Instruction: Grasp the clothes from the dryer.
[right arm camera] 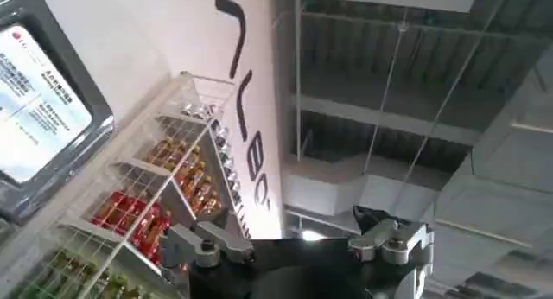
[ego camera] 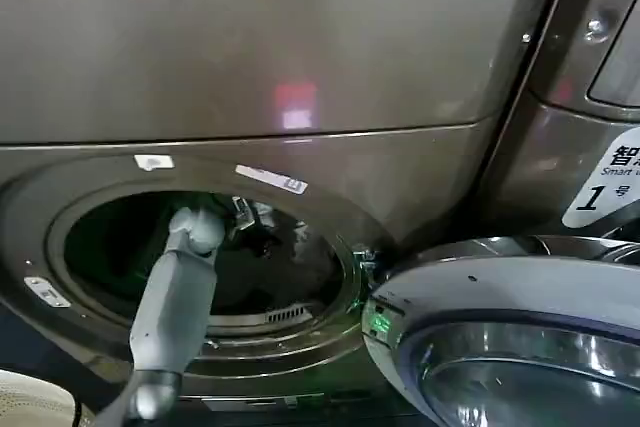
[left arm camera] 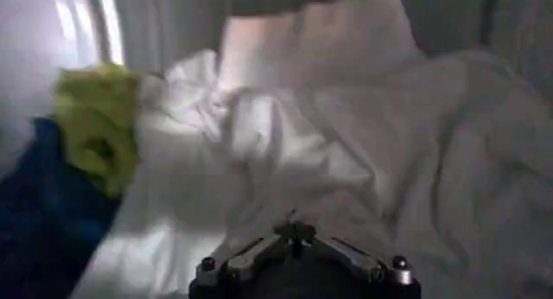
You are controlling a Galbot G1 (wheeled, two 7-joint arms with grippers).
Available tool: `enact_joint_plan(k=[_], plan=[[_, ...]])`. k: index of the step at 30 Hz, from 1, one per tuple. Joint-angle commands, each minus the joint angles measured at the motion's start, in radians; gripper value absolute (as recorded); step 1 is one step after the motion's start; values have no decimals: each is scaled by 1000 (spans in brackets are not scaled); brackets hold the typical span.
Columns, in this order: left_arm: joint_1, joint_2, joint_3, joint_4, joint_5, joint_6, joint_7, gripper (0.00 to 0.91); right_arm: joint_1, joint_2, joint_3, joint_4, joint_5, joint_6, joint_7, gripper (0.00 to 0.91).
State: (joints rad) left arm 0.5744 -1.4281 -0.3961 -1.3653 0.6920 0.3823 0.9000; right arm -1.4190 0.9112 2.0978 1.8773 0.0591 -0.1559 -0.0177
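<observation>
The dryer (ego camera: 420, 177) is a bronze-grey front-loader, and its round porthole ring (ego camera: 335, 297) stands open. My left arm reaches up through the porthole, with the left gripper (ego camera: 257, 236) deep in the dark drum. In the left wrist view the clothes (left arm camera: 285, 145) lie as a whitish-grey heap, with a yellow-green piece (left arm camera: 97, 124) and a navy piece (left arm camera: 43, 214) at one side. The left gripper (left arm camera: 295, 230) has its fingers drawn together on a raised fold of the white cloth. My right gripper (right arm camera: 298, 240) points up at a ceiling, open and holding nothing.
The dryer's door (ego camera: 500, 317), with its glass bowl, hangs open at the lower right beside the porthole. A neighbouring machine panel carries a white "1" label (ego camera: 600, 197). A pale round object (ego camera: 30, 402) sits at the bottom left corner. A wire shelf of goods (right arm camera: 164, 197) shows beside the right gripper.
</observation>
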Motion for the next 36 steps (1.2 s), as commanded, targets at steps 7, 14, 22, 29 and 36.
enact_joint_plan(k=[7, 14, 22, 29, 36], plan=[[204, -21, -15, -396, -560, 109, -654, 0, 0, 2, 14, -1, 22, 2, 9, 907], [361, -45, -42, -516, -718, -1, -781, 0, -2, -7, 25, -4, 72, 35, 9, 907], [575, -96, -50, -709, -676, -142, -801, 0, -4, -12, 44, -3, 98, 58, 19, 907], [744, -96, -54, -821, -655, -183, -896, 0, -9, -21, 74, -7, 111, 64, 24, 907], [833, -108, -49, -900, -673, -135, -942, 0, -7, -40, 92, -40, 110, 62, 16, 907]])
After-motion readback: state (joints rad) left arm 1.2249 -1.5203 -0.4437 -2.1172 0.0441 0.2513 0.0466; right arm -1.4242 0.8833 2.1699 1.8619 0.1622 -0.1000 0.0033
